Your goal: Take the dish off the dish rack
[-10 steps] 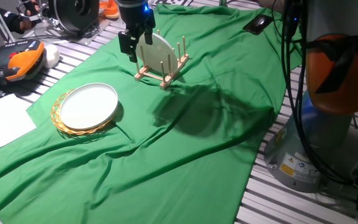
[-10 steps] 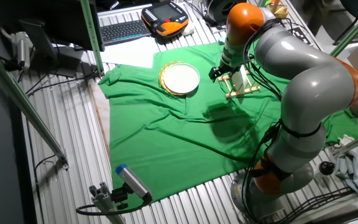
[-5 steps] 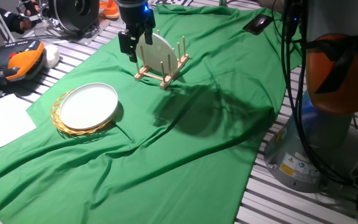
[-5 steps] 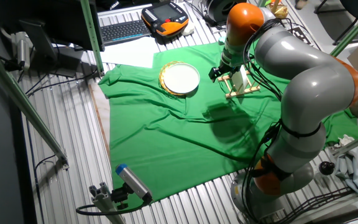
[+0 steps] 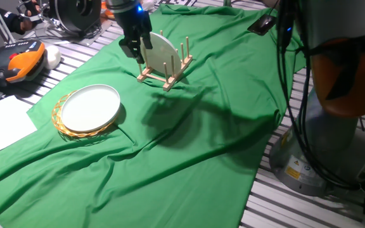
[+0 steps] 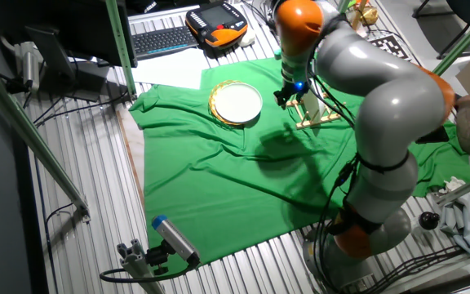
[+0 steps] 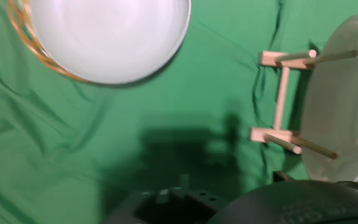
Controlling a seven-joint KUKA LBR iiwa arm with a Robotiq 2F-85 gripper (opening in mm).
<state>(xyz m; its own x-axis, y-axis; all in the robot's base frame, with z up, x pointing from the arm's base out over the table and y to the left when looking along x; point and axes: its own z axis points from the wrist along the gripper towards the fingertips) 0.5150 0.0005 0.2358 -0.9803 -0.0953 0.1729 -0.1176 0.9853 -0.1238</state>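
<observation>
The KUKA arm (image 6: pixel 386 106) bends in a grey arc from its orange-collared base up and over, its orange wrist joint (image 6: pixel 299 18) topmost. From there the black end effector (image 5: pixel 134 45) points downward, a blue light glowing on its body. Whether its fingers are spread or closed cannot be told; the hand view is blurred.

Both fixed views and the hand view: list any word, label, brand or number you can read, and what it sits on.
None can be read.
Yellow warning sticker on the robot base: print too small.
Orange teach pendant: markings too small.
Black-and-white patterned board behind the arm: a pattern, no text.
Keyboard: key legends too small.
Dish, dish rack, second plate: unmarked.
</observation>
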